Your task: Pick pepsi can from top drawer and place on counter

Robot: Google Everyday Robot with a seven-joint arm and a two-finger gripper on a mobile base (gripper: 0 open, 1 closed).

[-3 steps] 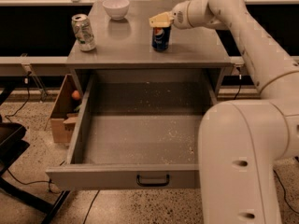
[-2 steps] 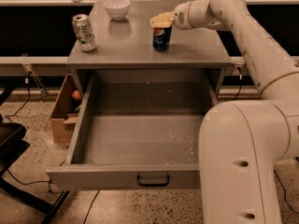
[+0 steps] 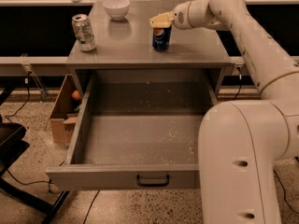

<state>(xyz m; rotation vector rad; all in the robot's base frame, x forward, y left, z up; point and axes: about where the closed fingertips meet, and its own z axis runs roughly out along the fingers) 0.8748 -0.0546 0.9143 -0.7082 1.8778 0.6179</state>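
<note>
The pepsi can [image 3: 160,39] stands upright on the grey counter [image 3: 131,41], right of its middle. My gripper [image 3: 161,21] reaches in from the right and sits right at the can's silver top, touching or just above it. The top drawer [image 3: 140,134] is pulled fully open below the counter. Its speckled floor holds nothing, and its dark bar handle [image 3: 153,180] is at the front.
A silver-white and green can [image 3: 84,32] stands at the counter's left edge. A white bowl [image 3: 116,7] sits at the back. A cardboard box [image 3: 65,111] with an orange item is on the floor to the left. My white arm and base [image 3: 247,162] fill the right side.
</note>
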